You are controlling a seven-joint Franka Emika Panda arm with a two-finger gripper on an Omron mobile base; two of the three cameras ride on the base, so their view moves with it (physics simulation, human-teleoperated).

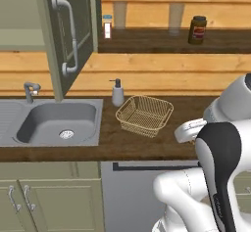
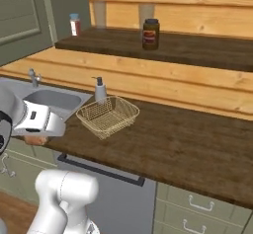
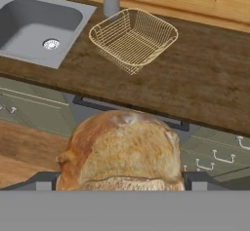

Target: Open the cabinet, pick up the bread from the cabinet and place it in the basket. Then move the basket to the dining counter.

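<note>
Gripper: its two fingers stand wide, one on each side of the bread, clamped on it; in the hand view the tips are mostly hidden behind it.
Bread: a rounded tan-brown bun with a paler crust on top and a rough lower edge. It is held in the air, in front of the counter edge and higher than the top.
Basket: golden wire mesh with flared sides, standing on the dark wooden counter, well apart from the bread.
Soap bottle: grey, just behind the basket.
Sink: grey, left of the basket, with a tap.
Cabinet: its door stands open above the sink.
Shelf: holds a dark jar and a small bottle.
</note>
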